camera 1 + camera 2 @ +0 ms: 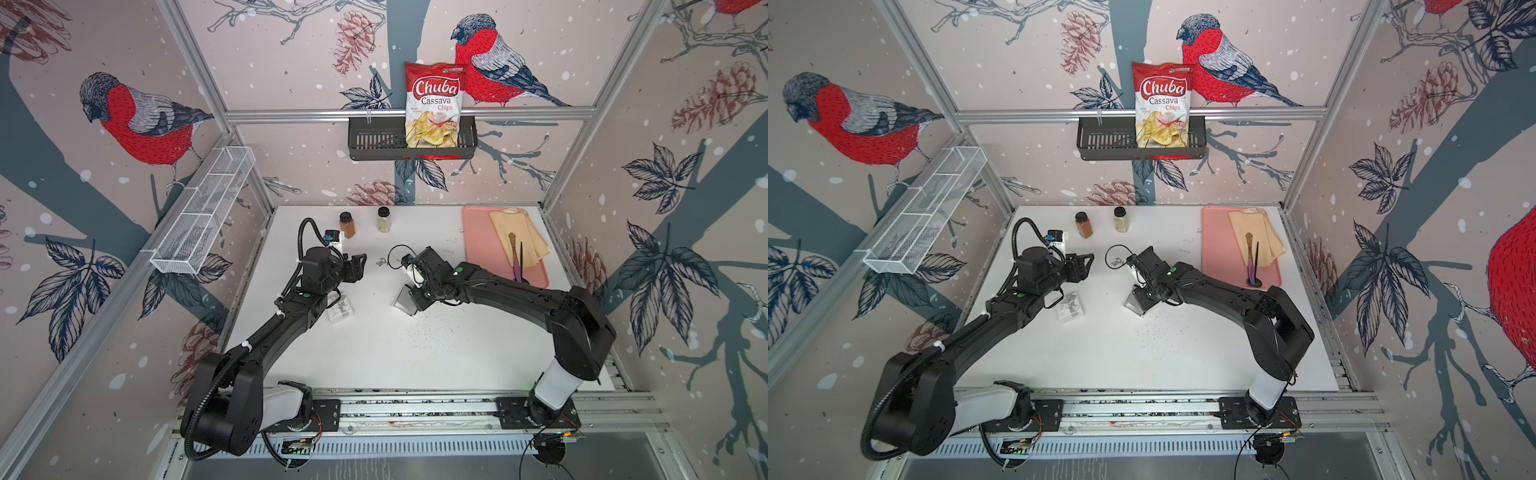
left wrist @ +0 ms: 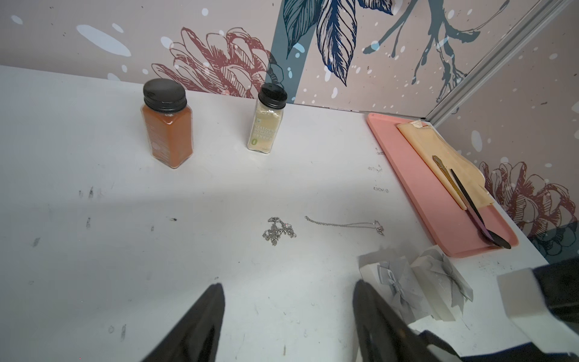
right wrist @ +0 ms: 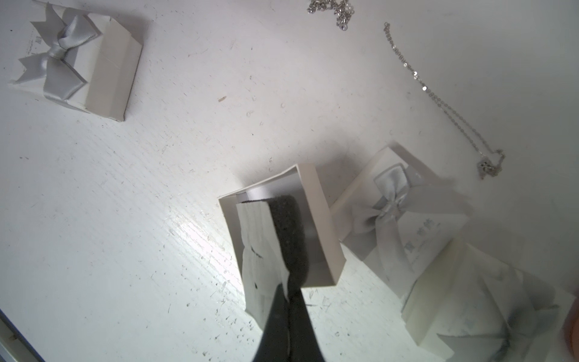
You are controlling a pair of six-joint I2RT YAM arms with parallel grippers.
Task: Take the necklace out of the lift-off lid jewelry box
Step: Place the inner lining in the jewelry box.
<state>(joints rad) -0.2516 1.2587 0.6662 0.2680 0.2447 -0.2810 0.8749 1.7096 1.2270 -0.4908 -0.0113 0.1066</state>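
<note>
In the right wrist view the open white jewelry box base (image 3: 316, 225) stands on the table, its lid with a grey bow (image 3: 398, 213) lying beside it. My right gripper (image 3: 286, 290) is shut on the box's insert (image 3: 260, 238), a white card backed with black foam, tilted up over the base. No chain shows on the card. A bunched silver necklace (image 2: 279, 230) and a stretched-out chain (image 2: 341, 224) lie on the bare table. My left gripper (image 2: 288, 286) is open over the table, short of the bunched necklace, with nothing between its fingers. Both top views show the base (image 1: 404, 305) under the right gripper.
A closed bow box (image 1: 338, 309) sits under the left arm, and another (image 3: 454, 301) beside the lid. Two spice jars (image 1: 347, 224) (image 1: 383, 219) stand at the back. A pink tray (image 1: 478, 241) with cloth and cutlery lies back right. A black basket (image 1: 374, 139) hangs behind.
</note>
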